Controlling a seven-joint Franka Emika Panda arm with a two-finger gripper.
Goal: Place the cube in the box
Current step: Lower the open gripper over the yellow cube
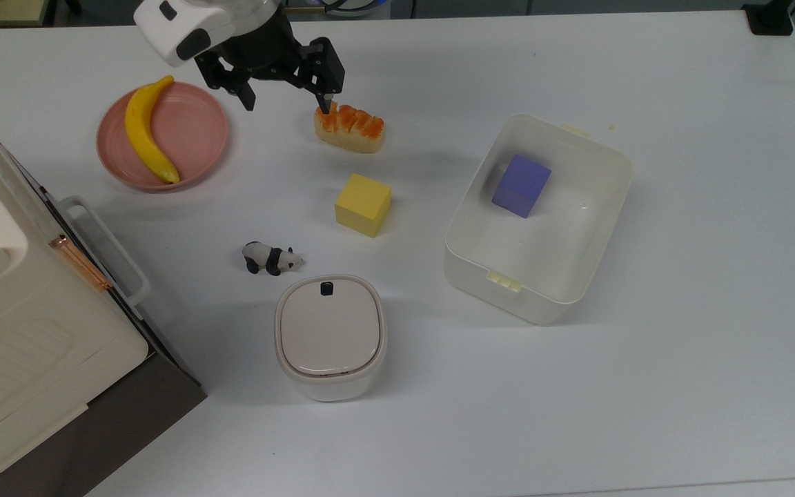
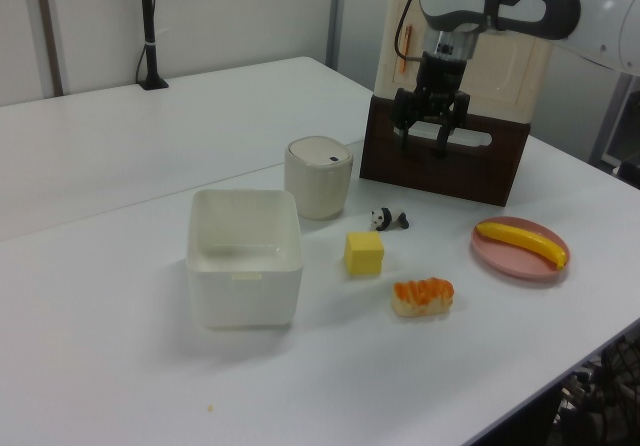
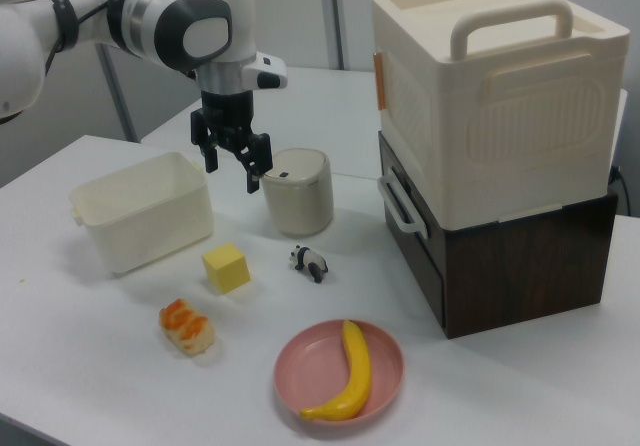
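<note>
**Open gripper hangs above the table; yellow cube sits free beside the box**

Going across the top view from its left: the large cream case (image 1: 18, 331) on its dark base fills the lower left corner. Next comes the pink plate (image 1: 194, 148) with the banana (image 1: 145, 131) lying on it. Above and just right of the plate the gripper (image 1: 288, 103) hangs in the air with its two black fingers spread wide, nothing between them; one fingertip overlaps the near end of the sushi piece (image 1: 349, 127) as seen from above. Below that stand the panda figure (image 1: 271, 258) and the small lidded bin (image 1: 330, 337).

The cube (image 1: 363, 204) rests on the white table (image 1: 680, 345), between the sushi piece and the bin, clear of every neighbour. Further right, apart from it, the box (image 1: 594, 238) stands open, with the purple cube (image 1: 521, 185) inside, toward its far end.

In the left view, the gripper (image 2: 426, 138) hangs well above the cube (image 2: 364, 253).
</note>
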